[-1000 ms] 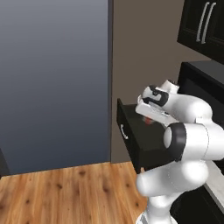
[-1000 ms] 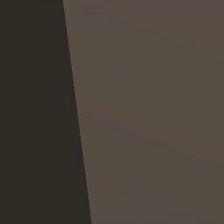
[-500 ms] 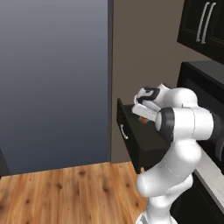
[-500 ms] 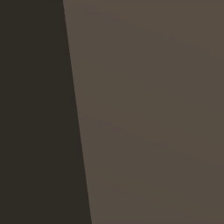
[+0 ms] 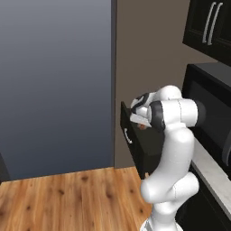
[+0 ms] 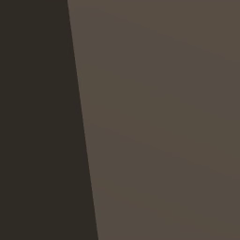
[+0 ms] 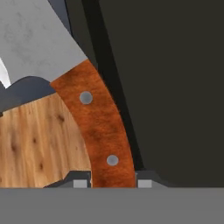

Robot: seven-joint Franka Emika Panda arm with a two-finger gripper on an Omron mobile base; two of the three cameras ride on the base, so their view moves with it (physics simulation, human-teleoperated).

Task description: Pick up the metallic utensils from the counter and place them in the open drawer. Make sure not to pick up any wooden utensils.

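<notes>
Stood open from the dark cabinet face: a black drawer (image 5: 135, 144), box-shaped, flat-fronted, with a small curved silver handle (image 5: 127, 135), above a wood-plank floor (image 5: 67, 198). Hovered over the drawer's open top: the gripper (image 5: 140, 118), clenched on a knife (image 7: 98, 118). Seen close in the hand view: a broad grey blade, dull and faintly mottled, running up to the left; a curved orange-red handle with a wood-like grain and two small silver rivets, pinched between the two dark fingertips (image 7: 78, 181) at its lower end.
</notes>
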